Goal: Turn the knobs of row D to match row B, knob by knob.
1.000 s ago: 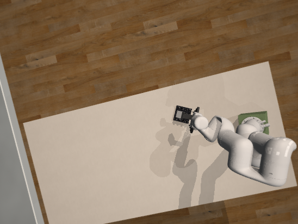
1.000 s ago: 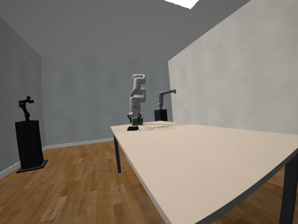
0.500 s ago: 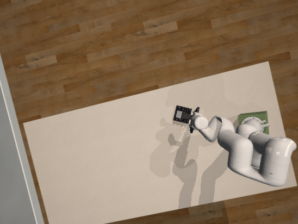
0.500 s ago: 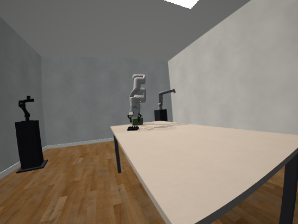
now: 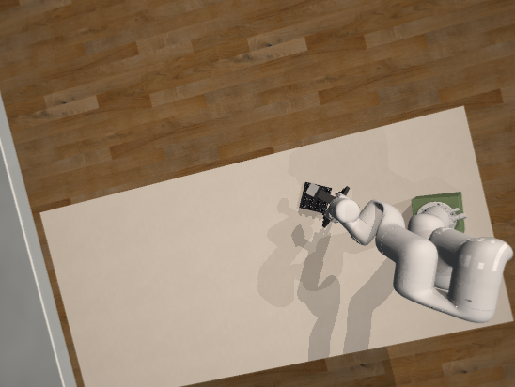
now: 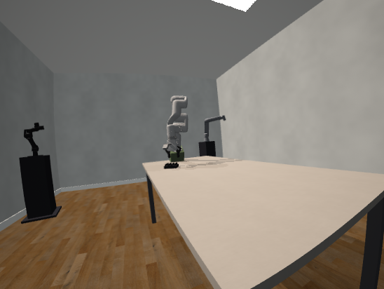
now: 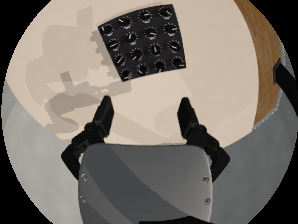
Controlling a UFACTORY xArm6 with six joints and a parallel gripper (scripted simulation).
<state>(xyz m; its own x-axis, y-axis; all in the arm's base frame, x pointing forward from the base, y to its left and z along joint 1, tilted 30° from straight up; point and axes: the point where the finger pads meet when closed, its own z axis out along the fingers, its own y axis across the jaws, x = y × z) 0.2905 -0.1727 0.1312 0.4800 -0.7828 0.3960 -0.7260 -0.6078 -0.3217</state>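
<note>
The black knob box (image 5: 307,203) (image 6: 171,166) (image 7: 143,43) stands on the table (image 5: 164,263) (image 6: 266,210) (image 7: 220,85). In the wrist view its four rows of black knobs with white lines face the camera, and the box looks slightly turned. The lines point in differing directions; printed names and the socket are too small or hidden to tell. My gripper (image 5: 335,207) (image 6: 174,156) (image 7: 145,104) is open and empty, above the table. In the wrist view its fingers lie below the near edge of the box. In the top view the arm partly covers the box.
The arm's green base block (image 5: 442,196) (image 6: 176,156) stands on the table to the right of the box in the top view. The table's long edge runs near the box. Two other arms stand on black pedestals (image 6: 38,186) (image 6: 207,149) off the table.
</note>
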